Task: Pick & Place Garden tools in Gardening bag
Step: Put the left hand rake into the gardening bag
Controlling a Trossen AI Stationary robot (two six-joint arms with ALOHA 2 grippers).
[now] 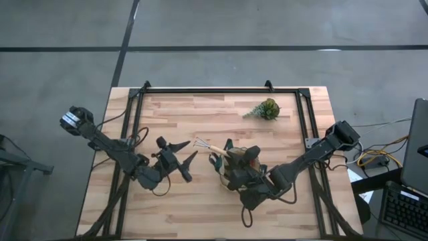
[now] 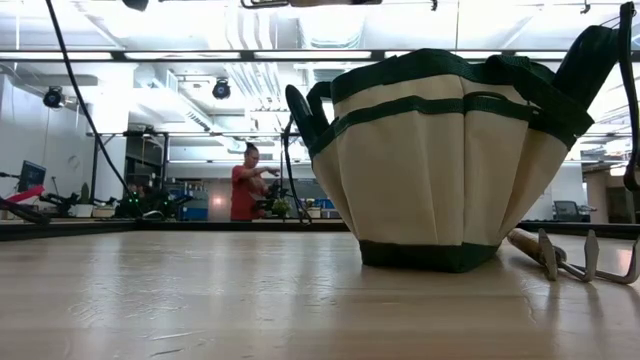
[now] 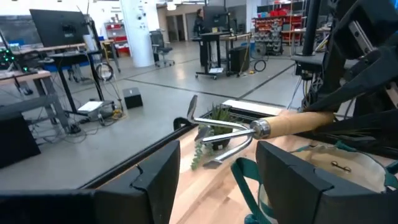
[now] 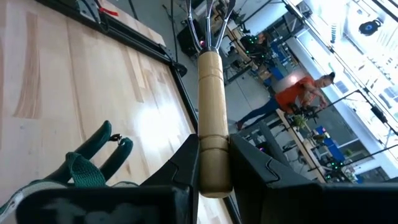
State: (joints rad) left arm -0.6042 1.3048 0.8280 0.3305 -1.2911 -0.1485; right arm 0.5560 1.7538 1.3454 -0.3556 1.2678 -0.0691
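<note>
The rake (image 4: 210, 118) is gripped by the right end effector (image 4: 211, 163) at its handle; tines may snag the gardening bag (image 2: 440, 160) rim, while the left end effector (image 3: 214, 180) is held released.

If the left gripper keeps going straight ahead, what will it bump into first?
Probably the rake, which the right gripper holds by its wooden handle. Its metal tines cross just ahead of the left gripper, with the gardening bag below the handle. Depth is hard to judge.

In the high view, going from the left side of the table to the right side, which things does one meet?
Left gripper → rake, tines first → gardening bag with the right gripper shut on the rake handle → small green plant.
</note>
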